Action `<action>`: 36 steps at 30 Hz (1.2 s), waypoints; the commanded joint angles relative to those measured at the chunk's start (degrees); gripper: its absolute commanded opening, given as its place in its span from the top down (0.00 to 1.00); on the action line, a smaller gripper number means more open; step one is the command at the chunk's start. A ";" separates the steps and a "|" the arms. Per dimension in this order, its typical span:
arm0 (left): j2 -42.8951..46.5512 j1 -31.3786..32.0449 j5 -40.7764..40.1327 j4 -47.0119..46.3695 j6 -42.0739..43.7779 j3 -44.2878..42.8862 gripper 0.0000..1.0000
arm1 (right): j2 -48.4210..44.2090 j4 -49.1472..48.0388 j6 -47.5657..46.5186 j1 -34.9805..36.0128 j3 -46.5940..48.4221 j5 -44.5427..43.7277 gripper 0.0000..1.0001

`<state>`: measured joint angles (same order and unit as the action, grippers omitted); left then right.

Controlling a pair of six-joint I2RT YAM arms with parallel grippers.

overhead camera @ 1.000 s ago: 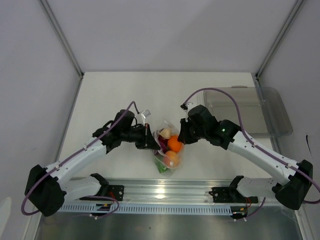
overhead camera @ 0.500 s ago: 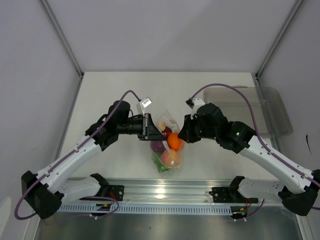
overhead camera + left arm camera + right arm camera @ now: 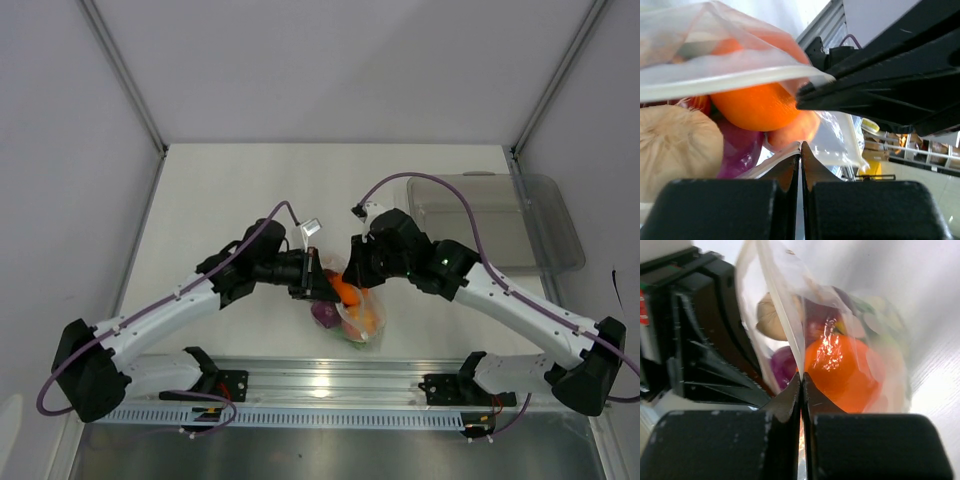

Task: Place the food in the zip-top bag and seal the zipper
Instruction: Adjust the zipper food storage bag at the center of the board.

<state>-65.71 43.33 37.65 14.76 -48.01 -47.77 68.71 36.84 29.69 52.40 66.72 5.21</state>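
1. Step in hand: sealing. The food [image 3: 345, 293] is inside the zip-top bag [image 3: 362, 320], held between the arms over the near part of the table [image 3: 230, 190].
2. The left fingers [image 3: 792, 175] and right fingers [image 3: 790, 405] are each clamped together on the bag's top edge film.
3. Next move, as judged: pinch along the zipper [image 3: 715, 82] while keeping it taut. Whether it is closed cannot be told.
4. The top view alone shows the tray [image 3: 530, 220]. The wrist views show the orange [image 3: 840, 370] and beige piece [image 3: 675, 145] under the film.
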 commanded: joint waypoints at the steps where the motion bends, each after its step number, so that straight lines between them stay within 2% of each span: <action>1: 6.80 0.44 -5.55 -1.24 -1.47 -1.01 0.99 | 1.60 -2.48 -2.27 0.42 2.71 0.51 1.00; 2: 8.74 0.96 -10.96 0.08 -1.39 -0.31 0.99 | 1.87 -2.21 -3.31 0.16 2.89 0.41 1.00; 6: 17.01 1.76 -17.87 2.55 -2.61 0.48 0.99 | 2.40 -1.95 -4.47 -2.04 2.89 3.22 1.00; 8: 19.64 1.84 -18.84 2.72 -3.05 0.83 0.99 | 2.48 -2.12 -5.17 -2.65 2.72 4.54 1.00; 12: 19.22 1.84 -19.46 3.78 -3.67 1.27 0.99 | 3.54 -2.04 -7.45 -3.18 3.15 8.84 1.00; 20: 17.81 1.84 -19.54 -5.08 -9.81 9.52 0.99 | 7.14 -5.28 -8.69 -5.29 3.68 13.23 1.00; 27: 20.09 1.85 -23.32 -6.68 -12.99 11.56 0.99 | 14.52 -4.76 -11.41 -7.31 9.74 15.53 0.98; 30: 20.19 1.84 -23.94 -6.94 -12.99 11.29 0.99 | 17.16 -3.45 -12.02 -7.75 12.73 14.31 0.90; 33: 19.83 1.84 -24.38 -6.94 -13.08 10.33 0.99 | 17.52 -1.42 -12.38 -7.75 15.11 12.46 0.66; 34: 19.83 1.84 -24.55 -7.03 -13.25 10.24 0.99 | 16.99 -1.07 -12.55 -7.67 15.46 11.84 0.52; 36: 20.18 1.84 -24.99 -7.12 -13.51 10.33 0.99 | 15.15 0.33 -12.90 -7.75 15.90 10.35 0.40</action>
<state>-46.22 44.88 14.28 10.26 -60.18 -36.18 86.61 35.64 18.46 44.71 79.24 17.72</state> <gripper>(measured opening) 0.005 0.551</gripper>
